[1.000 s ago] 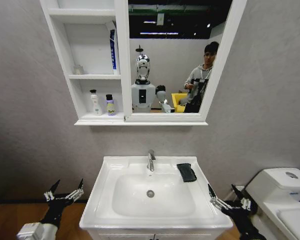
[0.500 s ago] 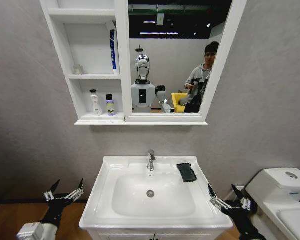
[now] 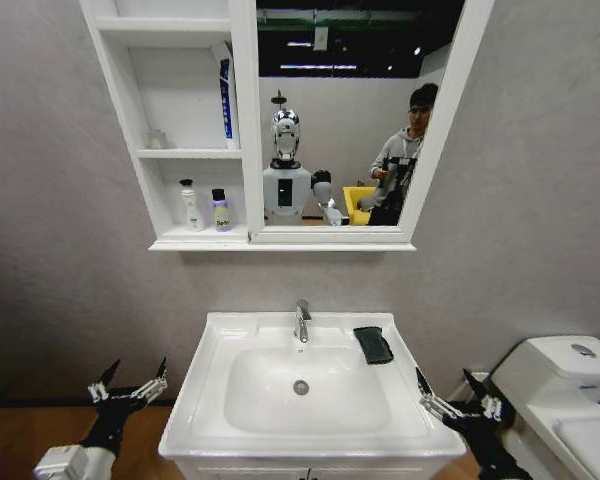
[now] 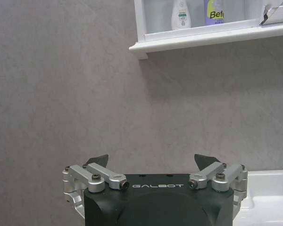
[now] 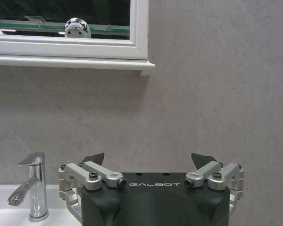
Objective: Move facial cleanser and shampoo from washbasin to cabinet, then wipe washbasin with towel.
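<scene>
Towel: small dark grey folded cloth (image 3: 373,344) lies on the white ceramic washbasin (image 3: 210,400) rim, right of the chrome tap (image 3: 302,321).
Handling: likely soft, light, limp; pinch from above at a folded edge.
Bottles: white (image 3: 190,206) and purple (image 3: 220,211) ones already in the white cabinet (image 3: 245,120) bottom niche.
Left gripper (image 3: 130,385): low beside basin, fingers spread, empty.
Right gripper (image 3: 453,398): low at the basin's right corner, fingers spread, empty.

Right gripper (image 5: 150,162) at bottom centre, jaws spread wide; chrome tap (image 5: 30,190) lower left on the washbasin (image 5: 9,219); cabinet (image 5: 108,52) frame upper left.
</scene>
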Controlling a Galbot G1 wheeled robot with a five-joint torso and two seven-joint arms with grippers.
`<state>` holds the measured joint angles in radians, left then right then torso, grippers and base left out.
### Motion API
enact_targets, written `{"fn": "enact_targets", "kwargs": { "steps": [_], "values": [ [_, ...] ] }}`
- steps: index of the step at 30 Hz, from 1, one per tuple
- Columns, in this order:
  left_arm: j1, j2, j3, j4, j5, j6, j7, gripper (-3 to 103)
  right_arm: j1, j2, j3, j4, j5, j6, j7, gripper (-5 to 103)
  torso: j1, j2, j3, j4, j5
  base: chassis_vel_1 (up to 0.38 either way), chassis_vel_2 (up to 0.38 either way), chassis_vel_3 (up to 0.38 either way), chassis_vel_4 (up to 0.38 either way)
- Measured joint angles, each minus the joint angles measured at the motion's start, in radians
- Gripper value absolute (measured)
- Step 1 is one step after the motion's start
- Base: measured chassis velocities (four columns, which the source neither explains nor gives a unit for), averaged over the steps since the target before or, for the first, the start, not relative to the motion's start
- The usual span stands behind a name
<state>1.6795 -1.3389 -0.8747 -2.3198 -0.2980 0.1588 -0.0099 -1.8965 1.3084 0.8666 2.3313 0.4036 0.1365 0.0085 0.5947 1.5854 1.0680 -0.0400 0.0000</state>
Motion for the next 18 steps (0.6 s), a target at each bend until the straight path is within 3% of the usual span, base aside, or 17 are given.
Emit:
{"fn": "enact_targets", "kwargs": {
  "steps": [8, 18],
  "values": [
    [0.000, 0.000, 0.000, 0.000, 0.000, 0.000, 0.000, 100, 0.000, 0.000, 0.000, 0.000, 0.000, 0.000, 0.000, 100, 0.000, 0.000, 0.000, 0.0000, 0.0000, 0.042, -0.037, -0.044, 0.039],
    [0.000, 0.000, 0.000, 0.000, 0.000, 0.000, 0.000, 100, 0.000, 0.000, 0.000, 0.000, 0.000, -0.001, 0.000, 100, -0.001, 0.000, 0.000, -0.0001, 0.0000, 0.196, -0.211, -0.194, 0.198]
  ]
}}
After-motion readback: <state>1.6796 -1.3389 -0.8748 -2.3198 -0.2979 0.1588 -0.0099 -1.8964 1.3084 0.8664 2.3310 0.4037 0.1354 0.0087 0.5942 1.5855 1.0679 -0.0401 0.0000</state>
